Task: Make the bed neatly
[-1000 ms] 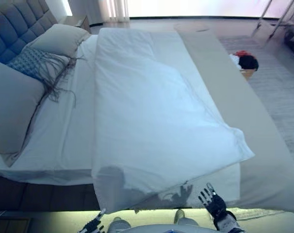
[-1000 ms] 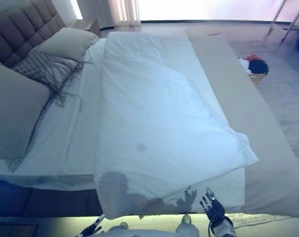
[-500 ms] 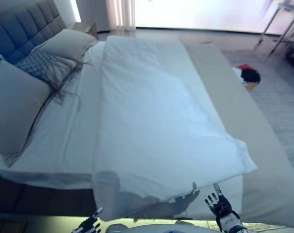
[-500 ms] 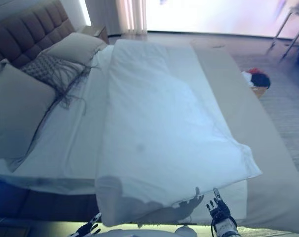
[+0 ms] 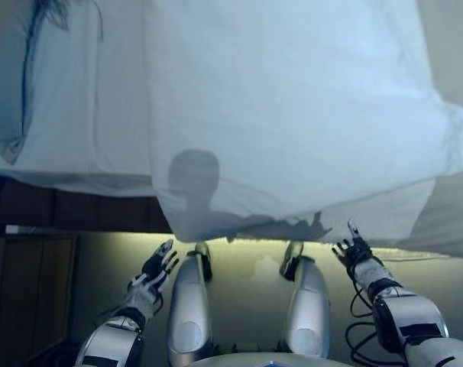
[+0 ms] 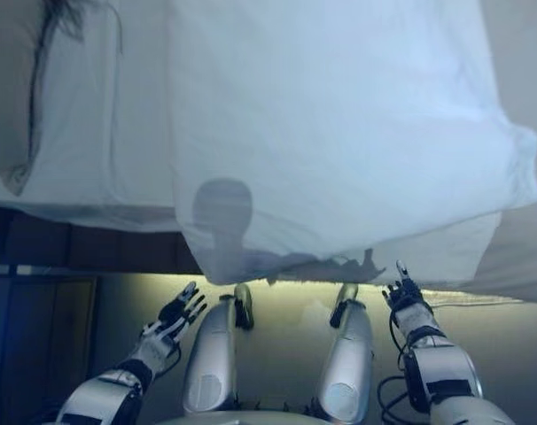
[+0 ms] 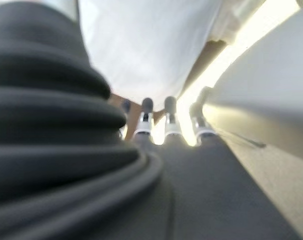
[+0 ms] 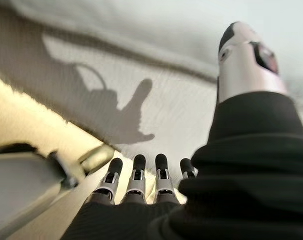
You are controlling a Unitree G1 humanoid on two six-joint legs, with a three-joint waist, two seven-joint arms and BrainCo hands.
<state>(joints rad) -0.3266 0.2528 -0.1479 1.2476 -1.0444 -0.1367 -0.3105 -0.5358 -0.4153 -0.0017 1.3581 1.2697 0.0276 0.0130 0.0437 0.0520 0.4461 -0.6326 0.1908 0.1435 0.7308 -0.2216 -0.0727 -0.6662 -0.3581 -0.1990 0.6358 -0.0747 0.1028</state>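
right now the big white fabric duvet [image 5: 293,99] lies spread over the bed, its near edge hanging down over the near side of the mattress. the duvet's near right corner [image 5: 453,145] bunches out to the right, above a beige cover [image 5: 453,214] that runs along the right end of the bed. left of the duvet the white bed sheet [image 5: 86,115] lies bare, and its near edge also drapes over the side. at the far left a grey pillow [image 5: 6,84] sits on the sheet, with dark thread-like fringes [image 5: 29,76] trailing beside it. below the sheet on the left the dark bed base [image 5: 71,206] shows, and a strip of warm light glows under the bed's near edge.

both hands hang low, below the draped edge, touching nothing. the left hand [image 5: 157,267] is raised on the near left with its fingers straight and fanned apart, palm empty; in its own wrist view the fingertips [image 7: 147,106] point up toward the hanging white cloth, clear of it. the right hand [image 5: 352,251] is up on the near right, just below the hanging edge, fingers spread and straight, nothing held; its wrist view shows the fingertips [image 8: 139,162] in a row and the thumb [image 8: 241,55] stuck out apart, with the pale fabric past them.
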